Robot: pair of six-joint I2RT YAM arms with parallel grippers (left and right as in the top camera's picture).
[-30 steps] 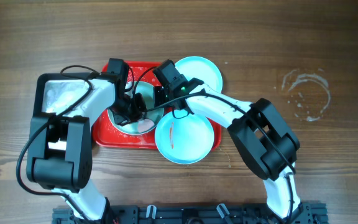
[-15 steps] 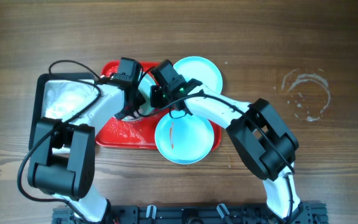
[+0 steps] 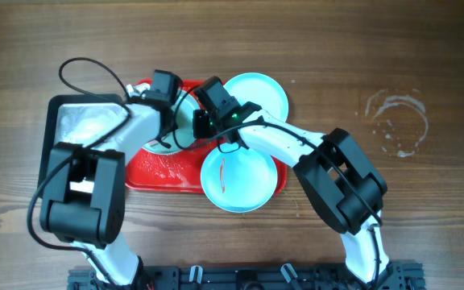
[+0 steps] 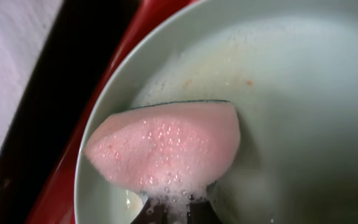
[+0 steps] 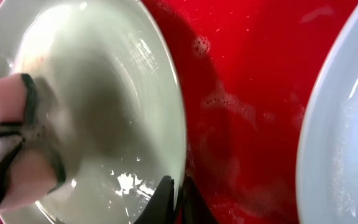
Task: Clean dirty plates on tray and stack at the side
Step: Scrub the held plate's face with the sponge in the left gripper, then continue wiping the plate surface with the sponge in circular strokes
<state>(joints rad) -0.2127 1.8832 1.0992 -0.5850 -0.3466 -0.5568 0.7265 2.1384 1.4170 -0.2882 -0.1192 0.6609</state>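
Wooden table (image 3: 337, 48): left pincer (image 4: 169, 210) clamps sponge (image 4: 166, 149) inside plate (image 4: 303, 124); right pincer (image 5: 174, 190) grips its rim.

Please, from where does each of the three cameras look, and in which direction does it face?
Overhead: fixed above the table, facing straight down; left arm and right arm show over the red tray.
Left wrist: on the left arm, looking along the left gripper at the pink sponge it pinches, inside the wet plate.
Right wrist: on the right arm, looking along the right gripper, which clamps that plate's rim.
Shared: both wrist views show sponge, wet plate and tray.
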